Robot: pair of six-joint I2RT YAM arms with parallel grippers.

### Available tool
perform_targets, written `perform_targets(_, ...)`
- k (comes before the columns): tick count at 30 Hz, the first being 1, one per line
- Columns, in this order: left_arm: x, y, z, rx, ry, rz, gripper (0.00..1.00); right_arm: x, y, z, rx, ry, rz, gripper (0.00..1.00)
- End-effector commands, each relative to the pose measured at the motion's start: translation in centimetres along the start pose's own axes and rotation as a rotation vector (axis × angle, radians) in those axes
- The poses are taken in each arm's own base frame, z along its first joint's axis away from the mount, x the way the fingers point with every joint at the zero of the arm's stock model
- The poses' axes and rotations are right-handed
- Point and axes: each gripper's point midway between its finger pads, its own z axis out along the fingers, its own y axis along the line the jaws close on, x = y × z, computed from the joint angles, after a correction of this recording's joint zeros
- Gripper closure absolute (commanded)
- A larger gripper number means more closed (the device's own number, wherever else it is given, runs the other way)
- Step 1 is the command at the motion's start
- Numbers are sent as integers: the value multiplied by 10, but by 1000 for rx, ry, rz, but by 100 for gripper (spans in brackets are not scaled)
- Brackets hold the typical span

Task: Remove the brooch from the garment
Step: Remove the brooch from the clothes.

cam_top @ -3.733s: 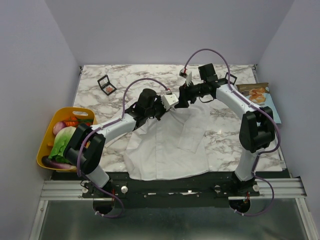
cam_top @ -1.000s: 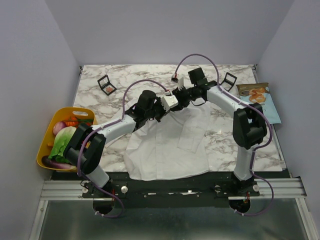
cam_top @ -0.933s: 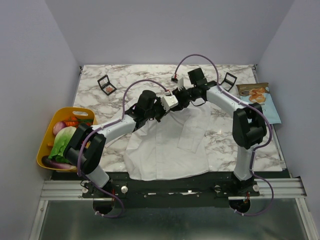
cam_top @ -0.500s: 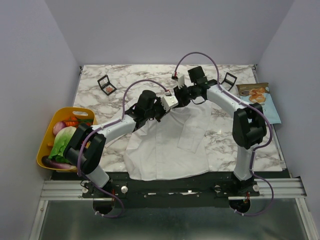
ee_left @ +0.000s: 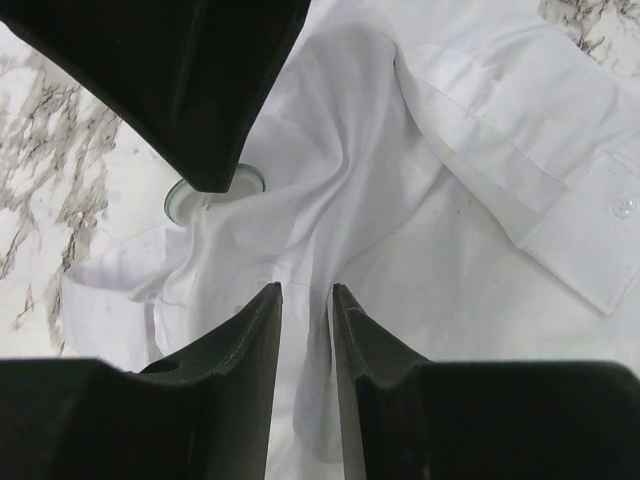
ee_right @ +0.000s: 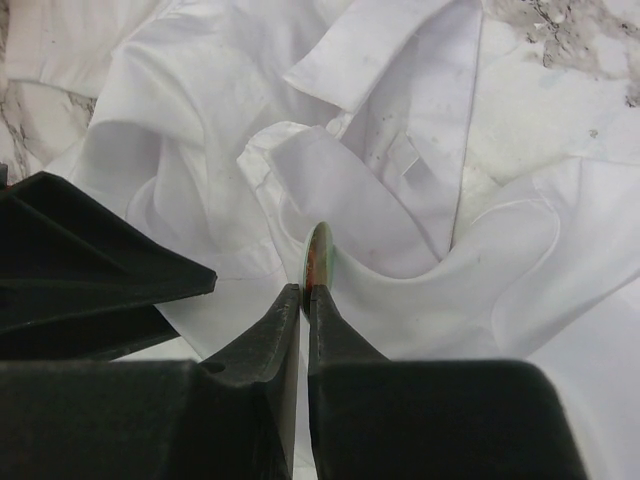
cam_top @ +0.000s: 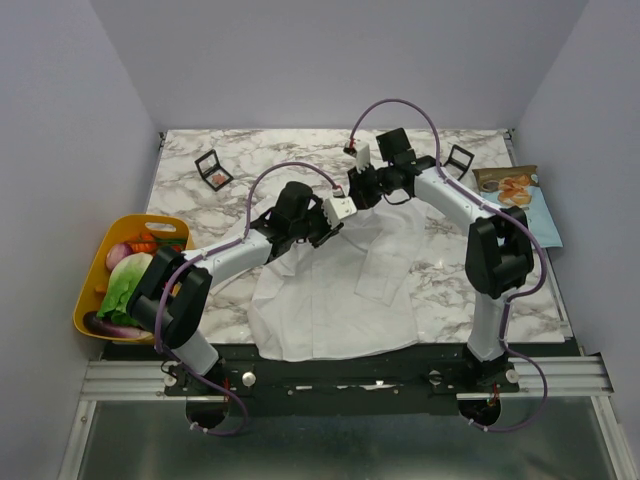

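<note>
With right fingers (ee_right: 292, 300) clamped on tiny round green-and-orange brooch (ee_right: 319, 255), lift slowly, straight off thin white shirt (ee_right: 400, 150) (collar area); with left fingers (ee_left: 268, 310), narrowly parted astride a fold, hover above cloth.

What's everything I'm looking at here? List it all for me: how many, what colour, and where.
shirt: 1, white, spread over the middle of the table
brooch: 1, green and orange-red, held edge-on just above the shirt
makeup palette: 2, black, one far left, the other far right
basket: 1, yellow, by the table's left edge
vegetables: several, green, purple, orange-red, in the basket
booklet: 1, with a food picture, at the table's right edge
table: 1, white marble with grey veins
arms: 2, white and black, meeting over the shirt's far end
left tool: 1, black, jaws slightly apart over a shirt fold
right tool: 1, black, shut on the brooch
</note>
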Motion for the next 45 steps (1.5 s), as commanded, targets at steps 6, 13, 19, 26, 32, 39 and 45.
perform_targets(6, 8, -1, 4, 40, 22, -34, 57, -29, 12, -32, 32, -71, -34, 87)
perform_targets(13, -24, 15, -24, 9, -48, -5, 39, -27, 28, -55, -16, -80, -68, 87)
perform_targets(19, -56, 36, -55, 7, -89, 0, 36, -15, 44, -67, -77, -77, -113, 88)
perform_targets(26, -80, 29, -75, 75, -165, -41, 27, -21, 74, -89, -212, -116, -162, 89)
perform_targets(32, -73, 1, -69, 234, -177, -75, 24, -16, 87, -93, -289, -109, -168, 89)
perform_targets(39, -82, -3, -63, 279, -231, -97, 24, 1, 99, -92, -387, -72, -174, 88)
perform_targets(45, -92, -2, -55, 312, -259, -123, 23, 8, 99, -91, -393, -57, -197, 89)
